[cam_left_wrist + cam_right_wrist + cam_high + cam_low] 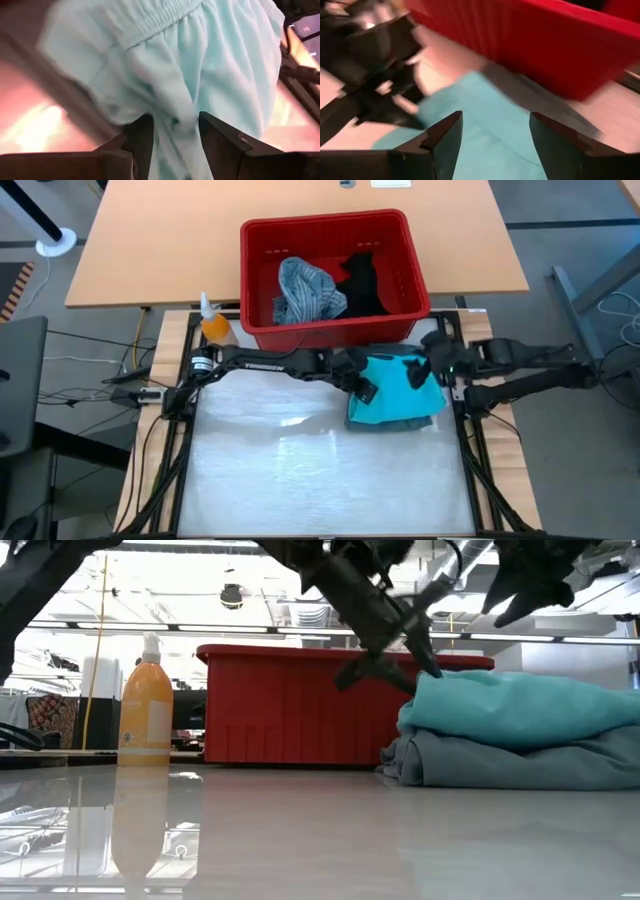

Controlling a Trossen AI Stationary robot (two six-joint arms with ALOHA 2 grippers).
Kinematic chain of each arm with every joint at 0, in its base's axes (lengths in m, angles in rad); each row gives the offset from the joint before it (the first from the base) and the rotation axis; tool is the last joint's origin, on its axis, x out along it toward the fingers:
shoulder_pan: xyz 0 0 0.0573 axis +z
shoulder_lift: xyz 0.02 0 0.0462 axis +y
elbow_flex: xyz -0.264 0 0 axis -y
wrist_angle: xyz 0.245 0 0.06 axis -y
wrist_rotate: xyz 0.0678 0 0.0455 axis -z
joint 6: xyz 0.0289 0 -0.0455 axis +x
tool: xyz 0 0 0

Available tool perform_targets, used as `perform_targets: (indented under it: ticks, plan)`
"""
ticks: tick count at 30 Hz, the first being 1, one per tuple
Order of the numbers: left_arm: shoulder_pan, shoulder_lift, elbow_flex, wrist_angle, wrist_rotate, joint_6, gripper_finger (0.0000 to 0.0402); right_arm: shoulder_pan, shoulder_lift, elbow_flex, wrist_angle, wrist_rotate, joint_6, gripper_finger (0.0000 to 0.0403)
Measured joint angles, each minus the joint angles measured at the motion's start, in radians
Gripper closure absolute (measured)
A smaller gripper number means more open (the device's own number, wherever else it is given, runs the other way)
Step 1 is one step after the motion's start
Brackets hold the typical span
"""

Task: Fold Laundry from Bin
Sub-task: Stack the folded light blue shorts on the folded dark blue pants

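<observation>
Turquoise garment (400, 385) sits on top of the grey-green garment (395, 420), both stacked on the white work surface (300, 470) toward your right side, just in front of the red bin (330, 235). From the low view you can see the turquoise layer (520, 705) lying over the grey-green one (520, 760), the pile just beside the bin's front wall (290, 705). Left gripper (362, 387) reaches across the table to the pile's left edge; its wrist view shows the fingers (142, 140) apart with a bunched fold of turquoise fabric (170, 95) between them, and you cannot tell whether they actually pinch it. Right gripper (432, 370) is at the pile's right, over the turquoise cloth; its fingers (445, 135) are spread wide with nothing between them, fabric (490, 135) below. Inside the bin you still have the blue-grey striped shirt (305, 290) crumpled on the left and the black garment (365, 280) beside it on the right. Orange soap bottle (213, 322) stands at the bin's left front corner, seen also in the low view (146, 705).
</observation>
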Motion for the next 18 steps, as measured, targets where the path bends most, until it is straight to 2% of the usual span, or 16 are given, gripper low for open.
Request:
perform_targets:
  ticks: [4, 6, 10, 14, 18]
  plan:
    - [-0.005, -0.073, 0.000, -0.056, -0.057, 0.052, 0.0258, 0.056, -0.008, -0.145, 0.229, 0.065, -0.041, 0.0144]
    - [-0.014, -0.106, 0.002, -0.091, -0.073, 0.080, 0.0258, 0.076, -0.009, -0.221, 0.399, 0.078, -0.103, 0.0144]
    - [-0.068, -0.180, 0.002, -0.155, -0.127, 0.145, 0.0258, 0.106, -0.003, -0.377, 0.639, 0.133, -0.156, 0.0149]
    - [-0.145, -0.263, 0.002, -0.209, -0.304, 0.185, 0.0258, 0.114, -0.001, -0.526, 0.788, 0.274, -0.127, 0.0156]
    - [-0.210, -0.324, 0.002, -0.238, -0.509, 0.222, 0.0258, 0.095, 0.023, -0.658, 0.999, 0.279, -0.127, 0.0162]
